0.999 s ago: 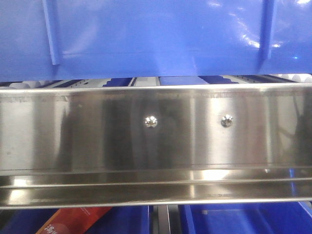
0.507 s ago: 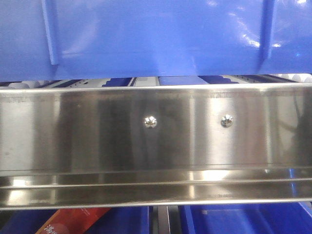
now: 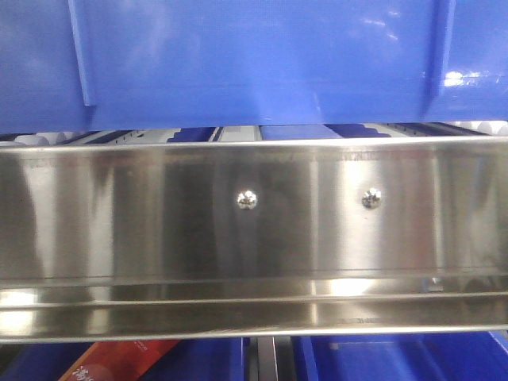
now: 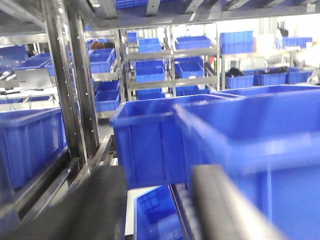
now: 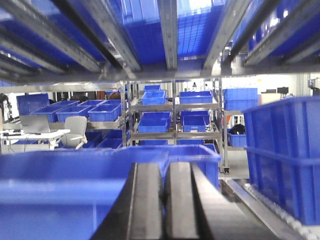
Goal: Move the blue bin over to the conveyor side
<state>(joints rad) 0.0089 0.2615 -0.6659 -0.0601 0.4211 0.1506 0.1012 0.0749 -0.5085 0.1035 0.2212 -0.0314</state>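
Racking [image 5: 170,30] of steel roller shelves loaded with blue crates fills both wrist views. The blue bin [image 3: 254,63] is the biggest thing up close. In the front-facing view its glossy ribbed wall spans the whole top of the frame, sitting on the rollers [image 3: 238,132] just behind and above the stainless-steel rail [image 3: 159,214]. Below that rail a smaller blue bin [image 3: 397,357] shows, with a red packet [image 3: 111,361] just left of it. The conveyor side appears in none of the views, so the bin has yet to leave its shelf.

The left gripper [image 4: 160,215] is blurred. Its dark fingers stand well apart with nothing clamped between them, and one finger lies across the near wall of a big blue crate. Whether that finger touches the crate cannot be told. The right gripper [image 5: 164,200] has its fingers drawn together to a thin slit, gripping nothing, with a blurred blue rim low on its left. Two small screws [image 3: 247,199] dot the rail face.

Judging by this, the reach toward the bin is the step in hand, and no grasp has been made. The next move likely calls for the right jaws to part, both grippers to take the thick top rim on opposite sides, and an even pull or lift that clears the rail lip without tipping the bin.
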